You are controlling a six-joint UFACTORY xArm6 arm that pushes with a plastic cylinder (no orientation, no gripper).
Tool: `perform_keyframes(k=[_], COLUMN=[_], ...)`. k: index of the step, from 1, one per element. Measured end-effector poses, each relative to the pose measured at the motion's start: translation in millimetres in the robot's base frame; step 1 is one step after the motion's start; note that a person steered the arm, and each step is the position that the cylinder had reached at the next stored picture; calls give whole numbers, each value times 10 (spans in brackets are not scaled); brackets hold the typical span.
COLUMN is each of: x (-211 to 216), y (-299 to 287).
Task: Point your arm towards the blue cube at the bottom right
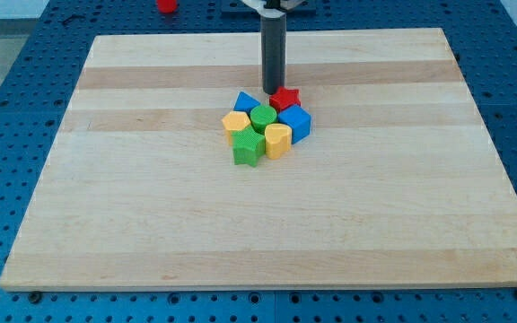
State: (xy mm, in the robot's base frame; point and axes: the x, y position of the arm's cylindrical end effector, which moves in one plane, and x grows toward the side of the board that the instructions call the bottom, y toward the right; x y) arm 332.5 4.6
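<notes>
Nearest you, on the wooden board (pixel 267 233), sit a green star block (pixel 249 150) and yellow heart block (pixel 278 140). Just beyond, at the cluster's right, you see the blue cube (pixel 296 123). Farther back, my tip (pixel 274 91) rests beside the red star block (pixel 285 98), bearing no pincer, with the last short approach to the cube remaining.

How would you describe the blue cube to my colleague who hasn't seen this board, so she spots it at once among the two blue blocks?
On the wooden board, find the tight cluster of coloured blocks just above centre, below my tip. The blue cube sits at the cluster's right edge, beside the yellow heart-shaped block and below the red star. The other blue block, at upper left, looks triangular; this one is box-shaped.
</notes>
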Motion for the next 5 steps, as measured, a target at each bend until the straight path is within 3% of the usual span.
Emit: perform_keyframes(k=[2, 4, 5], x=[598, 746, 1169], y=[46, 879, 706])
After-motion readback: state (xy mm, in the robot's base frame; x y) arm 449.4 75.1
